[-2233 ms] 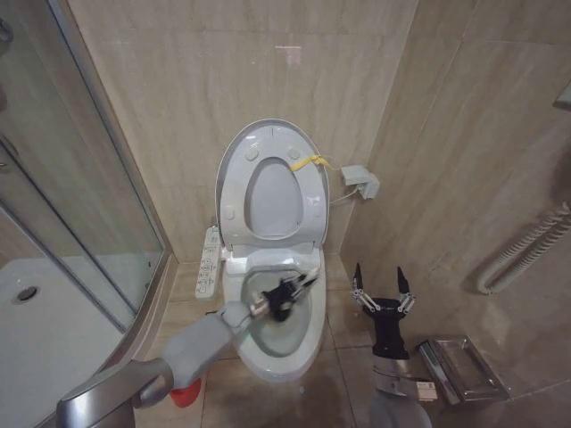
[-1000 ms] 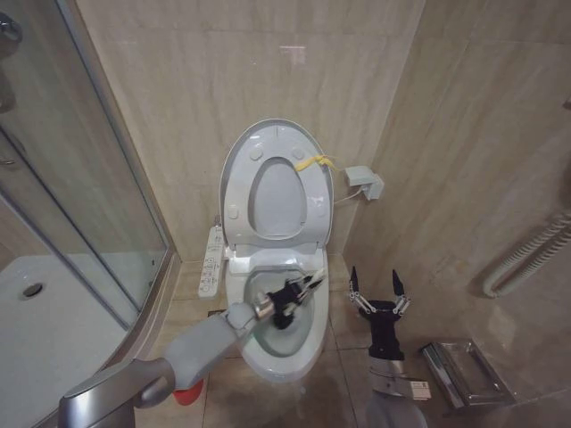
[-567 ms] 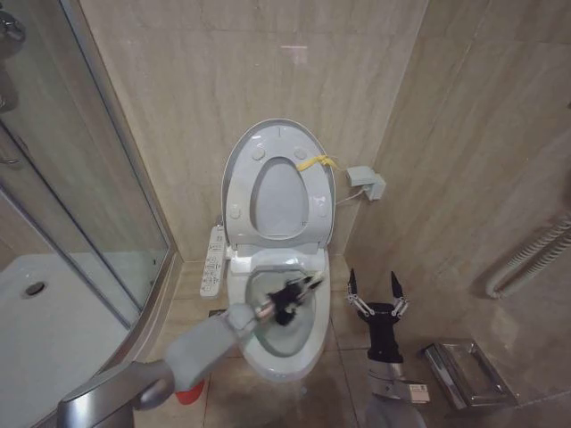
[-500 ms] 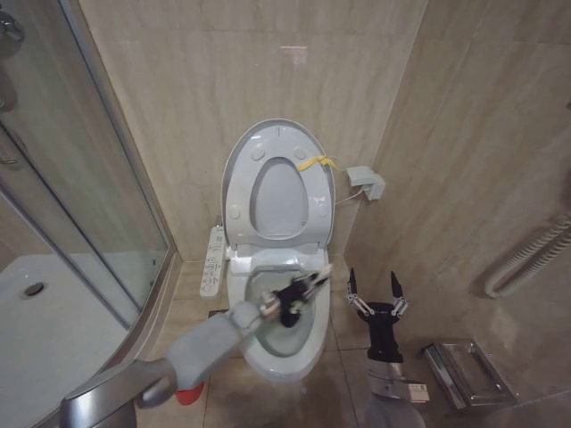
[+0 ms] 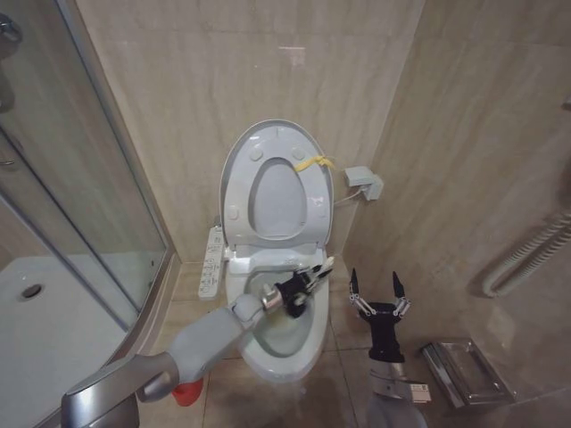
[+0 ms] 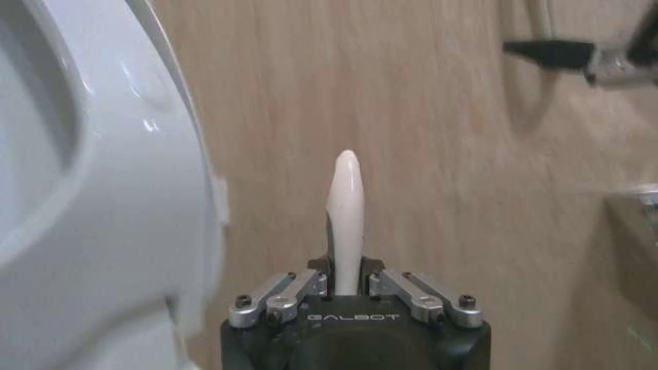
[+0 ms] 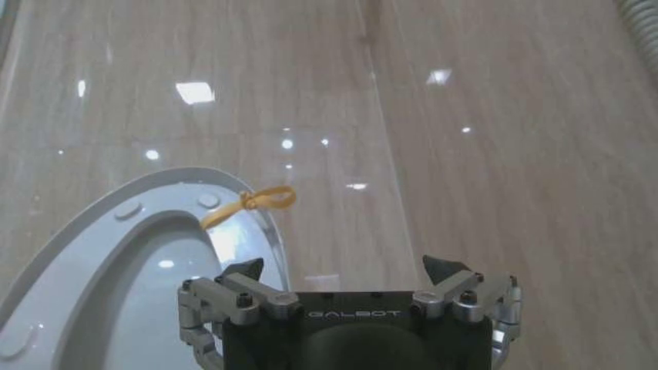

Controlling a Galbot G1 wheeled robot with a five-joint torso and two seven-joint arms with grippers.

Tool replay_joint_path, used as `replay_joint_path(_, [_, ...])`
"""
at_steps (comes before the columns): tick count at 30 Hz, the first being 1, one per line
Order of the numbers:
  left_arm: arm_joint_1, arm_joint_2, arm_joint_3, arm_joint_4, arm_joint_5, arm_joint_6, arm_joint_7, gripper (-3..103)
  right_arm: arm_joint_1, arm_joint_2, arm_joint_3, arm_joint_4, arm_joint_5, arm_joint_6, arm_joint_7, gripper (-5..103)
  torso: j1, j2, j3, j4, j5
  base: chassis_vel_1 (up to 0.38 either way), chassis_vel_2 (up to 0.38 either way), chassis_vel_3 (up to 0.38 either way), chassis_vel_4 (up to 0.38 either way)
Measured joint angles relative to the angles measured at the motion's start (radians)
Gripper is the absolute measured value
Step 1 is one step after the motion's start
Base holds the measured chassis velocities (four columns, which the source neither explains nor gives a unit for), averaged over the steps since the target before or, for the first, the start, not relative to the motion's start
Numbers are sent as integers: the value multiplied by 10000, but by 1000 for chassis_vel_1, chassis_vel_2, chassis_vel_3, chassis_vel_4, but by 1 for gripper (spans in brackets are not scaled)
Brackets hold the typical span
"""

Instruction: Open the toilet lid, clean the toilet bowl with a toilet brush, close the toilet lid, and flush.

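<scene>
We note the toilet lid [image 5: 275, 183] standing upright against the wall, seat ring raised with it, a yellow strap [image 5: 312, 162] tied at its rim. Below it the toilet bowl [image 5: 278, 334] lies uncovered.

Left gripper [image 5: 299, 287] reaches out over the bowl, near its rear right part. Its fingers are clamped on the white handle of the toilet brush [image 6: 346, 220]; in the left wrist view the handle rises straight out from between the closed pads, white porcelain curving alongside it. From the head camera we see the handle's pale end [image 5: 325, 265] pointing up toward the bowl's right rim; the bristle end we cannot make out.

Right gripper [image 5: 374, 287] hangs beside the bowl's right side, well clear of it, fingers spread wide and pointing up, holding nothing. A red holder cup [image 5: 186, 390] sits on the floor left of the bowl.
</scene>
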Motion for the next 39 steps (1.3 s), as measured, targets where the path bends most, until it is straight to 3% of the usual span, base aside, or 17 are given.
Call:
replay_joint_path(5, [249, 186, 268, 1197, 370, -64, 147, 18, -30, -1, -58, -28, -6, -4, 0, 100, 0, -2, 1, 28, 2, 0, 0, 0, 0])
replay_joint_path(8, [267, 165, 253, 803, 35, 51, -4, 18, -21, -26, -57, -29, -2, -4, 0, 100, -1, -1, 1, 27, 0, 0, 0, 0, 0])
replay_joint_path(10, [216, 105, 420, -62, -331, 132, -125, 18, 33, -21, -44, -41, -2, -19, 1, 100, 1, -1, 0, 5, -6, 0, 0, 0, 0])
replay_joint_path(12, [223, 115, 552, -215, -374, 119, -137, 18, 40, -7, -46, -41, -3, -25, 3, 100, -1, 1, -2, -2, -8, 0, 0, 0, 0])
replay_joint_path(17, [418, 177, 441, 1087, 142, -198, -13, 18, 33, -42, -67, -31, 4, -34, 3, 100, 0, -1, 0, 17, -2, 0, 0, 0, 0])
replay_joint_path(20, [389, 210, 387, 774, 9, -170, -35, 18, 59, -108, -23, -47, 81, -38, 6, 100, -1, -2, 1, 25, 3, 0, 0, 0, 0])
replay_joint_path(23, [325, 193, 380, 56, -247, -72, -145, 18, 115, -125, 19, -91, 118, -43, 7, 100, 3, -3, 4, 18, 1, 0, 0, 0, 0])
replay_joint_path(24, [276, 170, 462, -465, -451, -17, -259, 18, 155, -112, 29, -119, 136, -46, 9, 100, -1, 0, -1, 6, -4, 0, 0, 0, 0])
replay_joint_path(29, [437, 188, 639, 848, -84, -303, -69, 18, 164, -78, -61, -150, 141, -54, 13, 100, 0, -2, 1, 20, 2, 0, 0, 0, 0])
replay_joint_path(33, [368, 139, 465, 312, -340, -252, -145, 18, 186, -101, -66, -217, 139, -53, 10, 100, 1, -3, 3, 25, 2, 0, 0, 0, 0])
replay_joint_path(35, [241, 37, 488, -227, -459, -218, -180, 18, 236, -38, -64, -246, 127, -54, 8, 100, 0, 0, -1, 1, -6, 0, 0, 0, 0])
replay_joint_path(37, [242, 23, 518, -97, -422, -225, -174, 18, 239, 5, -75, -247, 120, -54, 8, 100, -1, 1, -2, -1, -4, 0, 0, 0, 0])
replay_joint_path(39, [334, 12, 659, 815, -263, -362, -101, 18, 236, 64, -143, -239, 100, -57, 6, 100, 1, -2, 3, 12, 0, 0, 0, 0, 0])
